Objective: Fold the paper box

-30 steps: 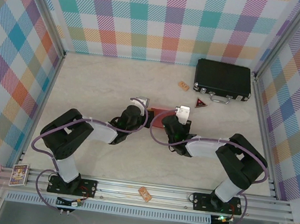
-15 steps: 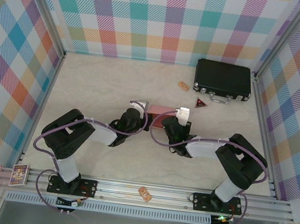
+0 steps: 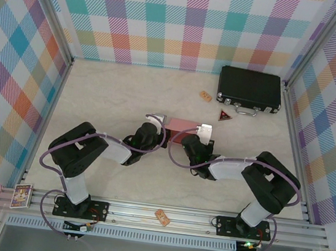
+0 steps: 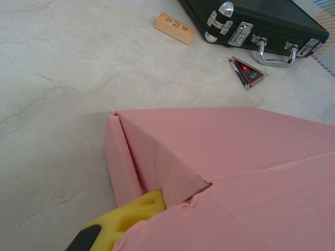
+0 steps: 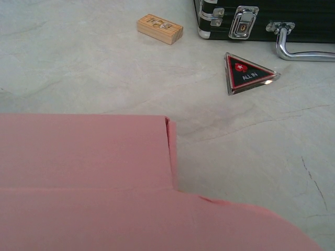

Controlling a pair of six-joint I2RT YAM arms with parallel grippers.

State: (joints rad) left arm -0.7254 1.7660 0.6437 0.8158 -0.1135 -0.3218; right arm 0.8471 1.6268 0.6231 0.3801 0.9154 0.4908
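Paper box (image 3: pixel 181 125) noted near the middle of the table (image 3: pixel 110 93), lying between the left gripper (image 3: pixel 160 124) and the right gripper (image 3: pixel 192 136), well apart from the black case (image 3: pixel 250 89) at the far right. A wooden block (image 3: pixel 205 96) and a triangular token (image 3: pixel 225 115) are seen between case and box, touching neither. In the left wrist view the box (image 4: pixel 220 146) is seen partly formed: a top panel, a side flap folded down at the corner, and a torn-looking notch where the panels meet. One yellow finger pad (image 4: pixel 131 219) is tucked against that corner, under the edge of the upper sheet. The opposing finger is hidden by cardboard, so whether the left fingers are clenched on the box or merely pressed to it cannot be told. In the right wrist view the box (image 5: pixel 84 157) is seen as a flat panel with a slit at its corner. No fingers are seen there, so the right gripper's state cannot be told either. Material is judged light, thin and springy. Creases are expected to reopen if not pinned, and the sheet to slide on the smooth table if pushed from one side only. Edges and the notch are judged easily crumpled or torn. Hold is best taken on flap edges close to a crease, with the body braced from the opposite end. Light pinching is advised rather than a hard squeeze across the hollow middle.
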